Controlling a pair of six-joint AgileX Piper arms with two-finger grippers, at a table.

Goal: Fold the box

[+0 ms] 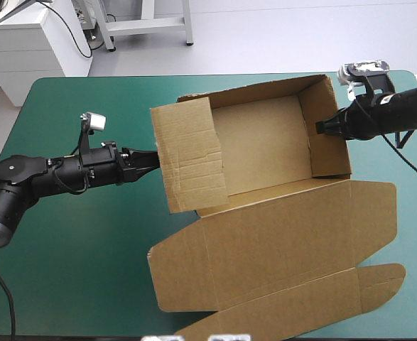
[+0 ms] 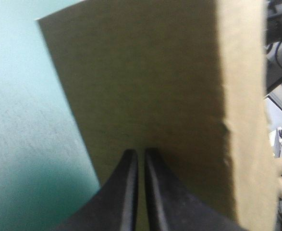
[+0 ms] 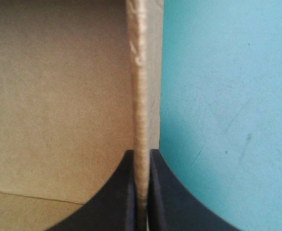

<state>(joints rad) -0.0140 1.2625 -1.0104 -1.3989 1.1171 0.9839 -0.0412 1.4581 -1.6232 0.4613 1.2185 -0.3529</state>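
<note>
Free room and obstacles: bare teal-green bench point(image 1: 73, 256) lies open across the left half and along the far edge. The box point(image 1: 258, 145) is open from above; its raised walls bar sideways entry, the left pincer point(image 1: 156, 160) and right pincer point(image 1: 319, 128) occupying the end walls. The flat lid point(image 1: 293, 234) covers the near right.

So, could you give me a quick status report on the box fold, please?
Both shut: left gripper on the box left wall, right gripper on the right wall. Walls up, lid flat. Nothing in the way.
</note>
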